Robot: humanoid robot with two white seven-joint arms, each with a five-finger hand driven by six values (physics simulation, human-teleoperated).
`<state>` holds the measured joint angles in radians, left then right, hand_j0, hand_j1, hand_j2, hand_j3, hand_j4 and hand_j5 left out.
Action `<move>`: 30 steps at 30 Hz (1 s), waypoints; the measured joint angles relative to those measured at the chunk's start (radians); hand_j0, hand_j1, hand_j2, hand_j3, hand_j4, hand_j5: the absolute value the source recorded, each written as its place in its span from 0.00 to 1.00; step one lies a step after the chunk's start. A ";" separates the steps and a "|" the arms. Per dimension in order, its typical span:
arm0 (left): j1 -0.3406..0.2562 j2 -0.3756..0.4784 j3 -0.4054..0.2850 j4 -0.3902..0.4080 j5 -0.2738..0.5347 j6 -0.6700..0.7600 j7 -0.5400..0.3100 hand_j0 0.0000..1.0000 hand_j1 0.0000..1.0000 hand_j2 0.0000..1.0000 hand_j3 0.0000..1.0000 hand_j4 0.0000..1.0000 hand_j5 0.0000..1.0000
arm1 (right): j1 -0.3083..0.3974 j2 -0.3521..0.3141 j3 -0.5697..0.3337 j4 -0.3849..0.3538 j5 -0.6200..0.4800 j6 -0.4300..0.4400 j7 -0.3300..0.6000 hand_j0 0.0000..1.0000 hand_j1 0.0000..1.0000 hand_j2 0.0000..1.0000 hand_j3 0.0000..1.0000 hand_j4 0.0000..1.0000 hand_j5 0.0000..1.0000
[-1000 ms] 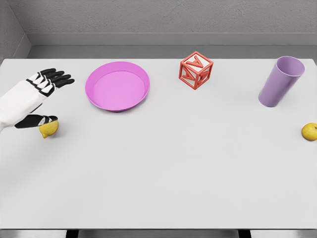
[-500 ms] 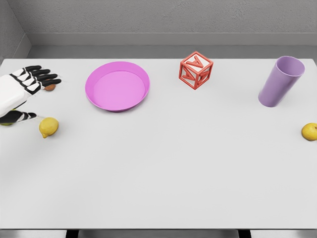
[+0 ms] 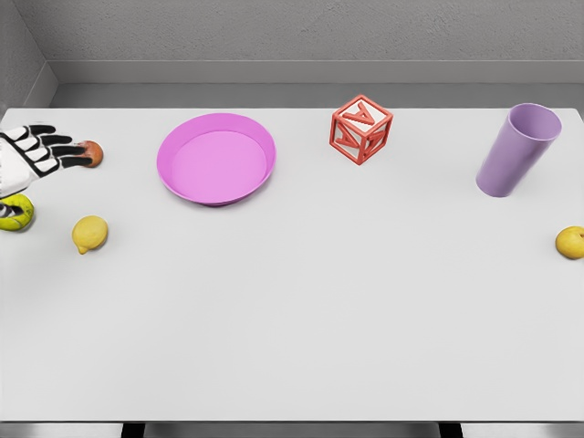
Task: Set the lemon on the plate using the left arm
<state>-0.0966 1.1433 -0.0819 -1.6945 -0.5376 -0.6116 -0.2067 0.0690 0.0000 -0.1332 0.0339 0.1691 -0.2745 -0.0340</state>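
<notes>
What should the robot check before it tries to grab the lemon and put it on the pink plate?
1. Lemon in view and uncovered: ok; it lies on the table.
2. Left hand on the lemon: not ok; it sits up and to the left of it, at the picture's edge, holding nothing.
3. Fingers open for a grasp: ok; spread.
4. Pink plate has nothing in it: ok.
5. Path from lemon to plate clear: ok, as far as I can judge.
6. Lookalikes: the yellow-green ball and small reddish fruit sit near the hand; pick the right one.
</notes>
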 measured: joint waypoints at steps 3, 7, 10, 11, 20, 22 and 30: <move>-0.006 -0.003 -0.028 0.000 -0.018 0.000 -0.010 1.00 1.00 1.00 1.00 1.00 1.00 | 0.000 0.000 0.000 0.000 0.000 0.000 0.000 1.00 1.00 1.00 1.00 1.00 1.00; -0.009 -0.029 -0.075 -0.001 -0.042 0.000 -0.015 1.00 1.00 1.00 1.00 1.00 1.00 | 0.000 0.000 0.000 0.000 0.000 0.000 0.000 1.00 1.00 1.00 1.00 1.00 1.00; -0.011 -0.050 -0.097 0.000 -0.061 0.000 -0.016 1.00 1.00 1.00 1.00 1.00 1.00 | 0.000 0.000 0.000 0.000 0.000 0.000 0.000 1.00 1.00 1.00 1.00 1.00 1.00; -0.020 -0.057 -0.106 0.000 -0.065 0.000 -0.016 1.00 1.00 1.00 1.00 1.00 1.00 | 0.000 0.000 0.000 0.000 0.000 0.000 0.000 1.00 1.00 1.00 1.00 1.00 1.00; -0.037 -0.117 -0.167 0.047 -0.102 0.000 -0.018 1.00 1.00 1.00 1.00 1.00 1.00 | 0.000 0.000 0.000 0.000 0.000 0.000 0.000 1.00 1.00 1.00 1.00 1.00 1.00; -0.063 -0.126 -0.182 0.064 -0.105 0.000 -0.019 1.00 1.00 1.00 1.00 1.00 1.00 | 0.000 0.000 0.000 0.000 0.000 0.000 0.000 1.00 1.00 1.00 1.00 1.00 1.00; -0.103 -0.170 -0.248 0.144 -0.111 0.000 -0.034 1.00 1.00 1.00 1.00 1.00 1.00 | 0.000 0.000 0.000 0.000 0.000 0.000 0.000 1.00 1.00 1.00 1.00 1.00 1.00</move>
<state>-0.1994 0.9728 -0.3302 -1.5509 -0.6488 -0.6119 -0.2404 0.0690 0.0000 -0.1331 0.0339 0.1691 -0.2745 -0.0339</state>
